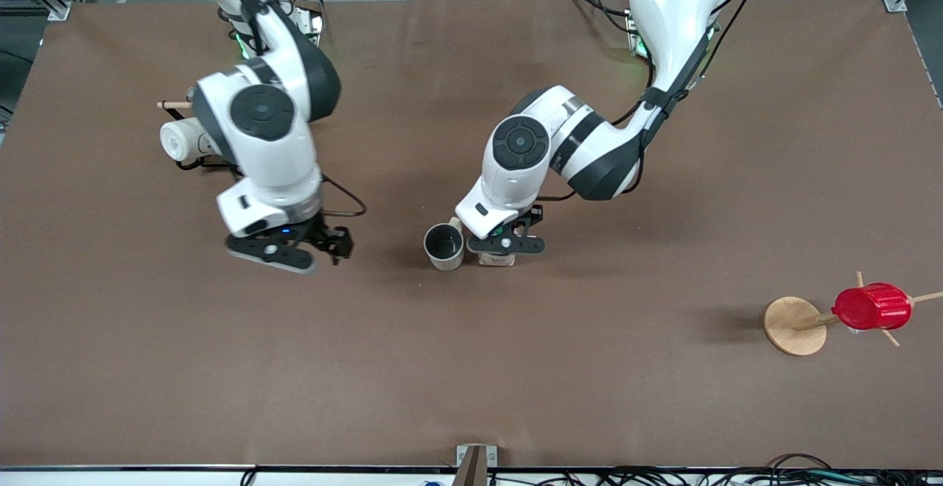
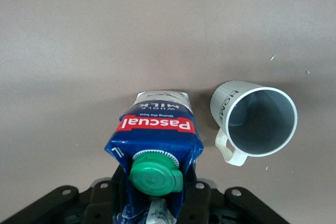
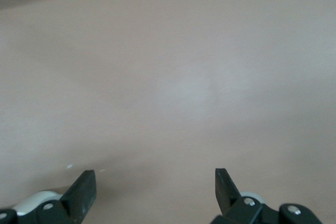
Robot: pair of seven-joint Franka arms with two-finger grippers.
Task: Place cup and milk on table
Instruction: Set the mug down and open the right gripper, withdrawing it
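On the brown table (image 1: 663, 412) we see the left gripper (image 1: 506, 244) clamped on the light, crushable milk (image 2: 157, 135) at its gable beside the cup (image 1: 444, 245); the right gripper (image 1: 291, 249) hangs wide open, empty.

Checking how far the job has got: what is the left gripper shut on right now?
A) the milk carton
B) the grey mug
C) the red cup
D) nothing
A: the left wrist view shows the left gripper closed on the milk carton, while the grey mug stands free beside it on the table.
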